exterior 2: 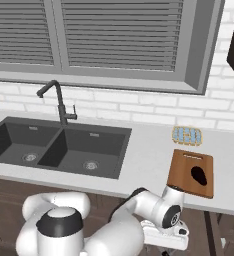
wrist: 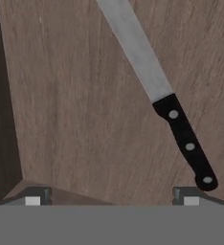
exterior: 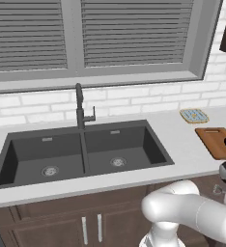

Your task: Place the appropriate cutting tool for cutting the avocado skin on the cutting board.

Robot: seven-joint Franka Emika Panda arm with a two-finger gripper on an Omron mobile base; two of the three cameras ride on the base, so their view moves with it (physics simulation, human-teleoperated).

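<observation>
The task is at its early part, and the main work is not yet done. The cutting board point(exterior 2: 191, 173) lies on the counter point(exterior 2: 144, 150) to the right of the sink point(exterior 2: 59, 147), and the avocado point(exterior 2: 199, 174) sits on it, a dark lump near the middle. No cutting tool is on the board.

The gripper point(wrist: 112, 196) is lowered under the counter edge, just in front of the board, and it looks into what seems to be a wooden drawer point(wrist: 75, 95). A knife point(wrist: 157, 91) lies flat on the wooden bottom there. Its black handle point(wrist: 185, 141), with three rivets, points toward the gripper and ends close above the right fingertip in the hand view. The grey blade runs away from the gripper, up and to the left of that view.

The jaws stand fully apart and hold nothing. The knife is not between them; it lies ahead of the gripper and toward the right finger side, not touched as far as the view shows.

What is left, as a judgement: to center the gripper over the handle, close on it, lift the knife out, carry it up over the counter edge and lay it on the board beside the avocado.
</observation>
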